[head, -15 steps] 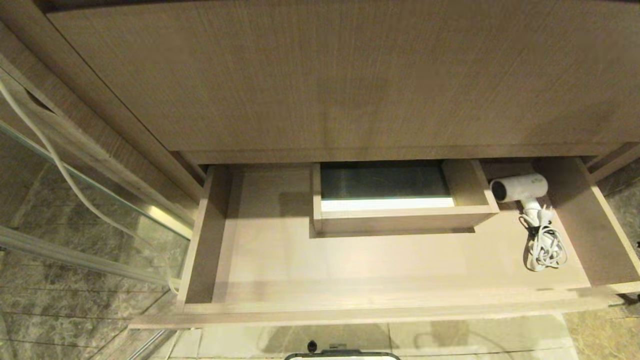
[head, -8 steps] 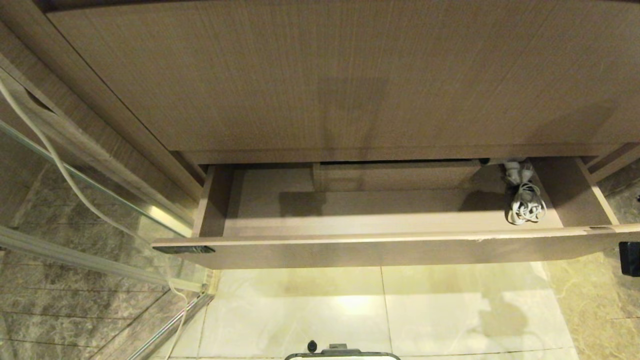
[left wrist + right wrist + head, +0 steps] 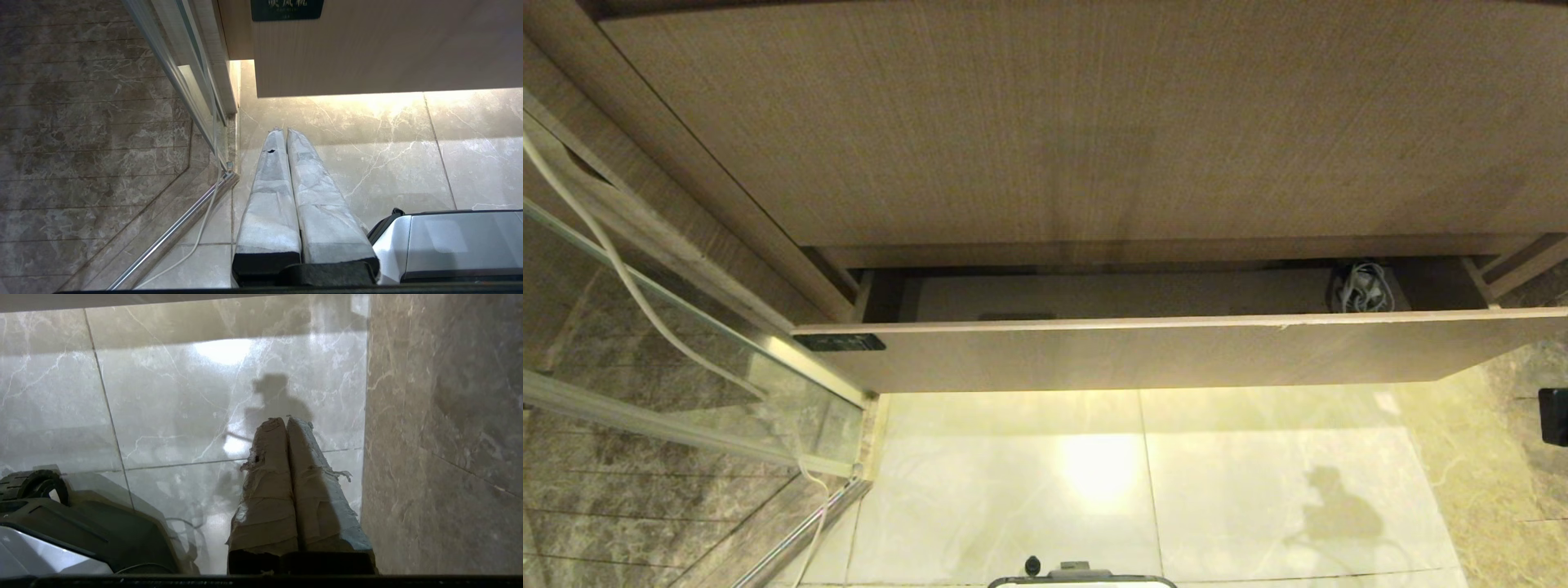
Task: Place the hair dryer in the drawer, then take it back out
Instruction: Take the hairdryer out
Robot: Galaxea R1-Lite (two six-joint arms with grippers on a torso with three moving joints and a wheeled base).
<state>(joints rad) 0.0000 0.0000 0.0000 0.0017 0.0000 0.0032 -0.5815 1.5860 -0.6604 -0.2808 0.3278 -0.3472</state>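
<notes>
Since the earlier frame the drawer (image 3: 1143,351) has slid most of the way back under the tall wood panel (image 3: 1078,122), so only a narrow strip of its inside shows, and the boxed cutout and the white body of the hair dryer have gone out of sight.

At the far left of the head view, a glass door (image 3: 645,327) with a metal rail stands over dark marble floor, and a white cable (image 3: 621,269) trails down across it. Just right of that, the small black label (image 3: 840,342) sits at the left end of the drawer front. The left tool (image 3: 282,134), seen only in its own wrist view, hangs over the pale floor tiles (image 3: 1094,482) near the glass door's rail and below the labelled drawer corner, with its 2 wrapped fingers (image 3: 267,196) pressed together and nothing between them.

Farther right, the hair dryer (image 3: 1364,287) lies inside the drawer toward its right end, and only its bundled light-grey cord shows in the remaining gap, in shadow.

The right tool (image 3: 286,422) hangs over the tiles beside the darker marble strip, clear of the drawer, its 2 taped fingers (image 3: 265,477) closed against each other and empty. A dark part at the right edge of the head view cannot be identified.
</notes>
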